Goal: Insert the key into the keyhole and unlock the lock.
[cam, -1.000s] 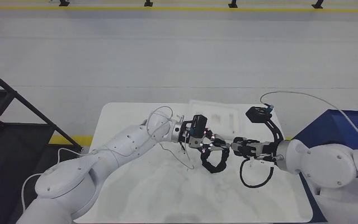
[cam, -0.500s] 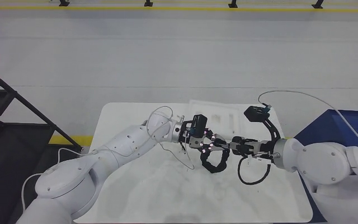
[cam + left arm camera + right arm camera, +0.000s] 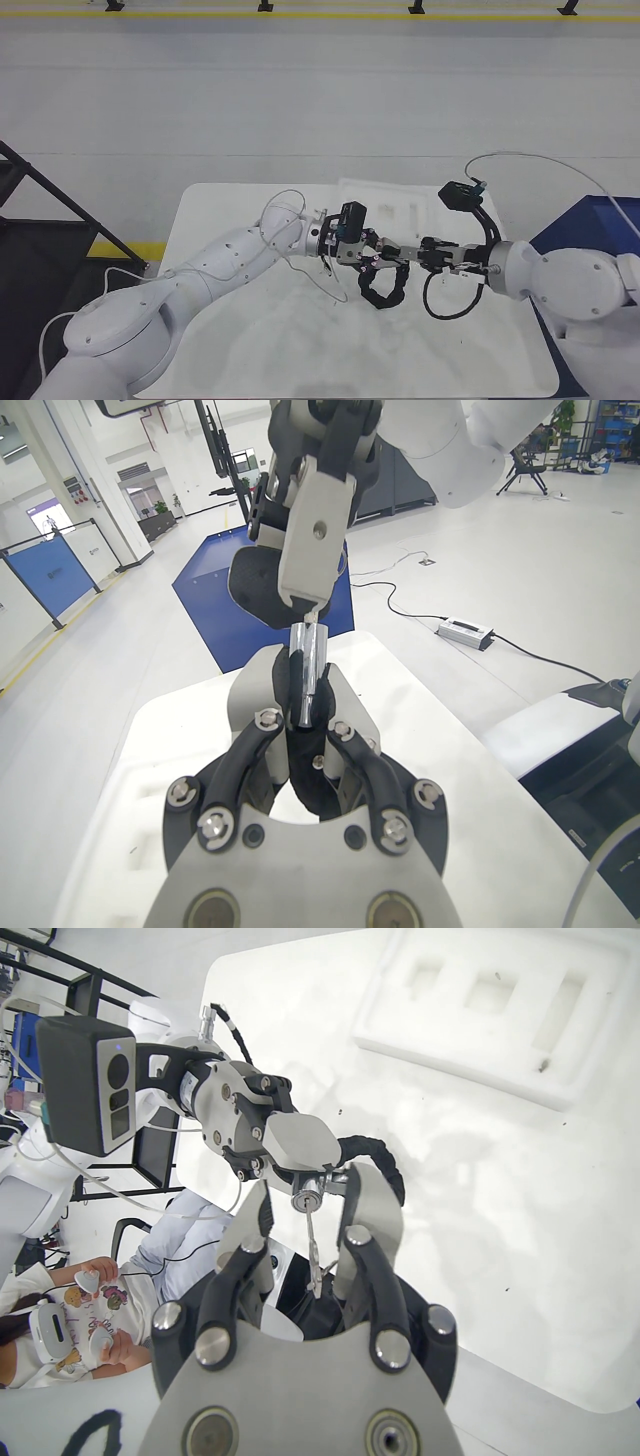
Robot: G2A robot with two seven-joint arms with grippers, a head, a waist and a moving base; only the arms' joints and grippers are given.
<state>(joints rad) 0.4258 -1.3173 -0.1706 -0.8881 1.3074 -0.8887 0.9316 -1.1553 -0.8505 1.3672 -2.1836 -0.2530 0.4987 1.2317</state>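
Observation:
My left gripper (image 3: 299, 667) is shut on the lock (image 3: 306, 665), a chrome cylinder with a black cable loop (image 3: 383, 292) hanging under it. The keyhole end (image 3: 306, 1200) faces my right gripper (image 3: 310, 1179). A thin metal key (image 3: 311, 1238) sticks out of the keyhole with its tip inside. The right gripper's fingers (image 3: 370, 1228) stand apart on either side of the key, and I see neither one touching it. From the left wrist, a short bit of key (image 3: 311, 616) shows between the right finger's tip and the cylinder. Both grippers meet above the table's middle (image 3: 395, 260).
A white foam tray (image 3: 400, 205) with rectangular pockets lies on the white table (image 3: 250, 330) behind the grippers. A loose black cable (image 3: 445, 305) hangs by the right wrist. A blue base (image 3: 590, 215) stands off the table's right edge.
The right gripper has edged closer to the lock and slightly toward the far side. The left arm and the lock have hardly moved.

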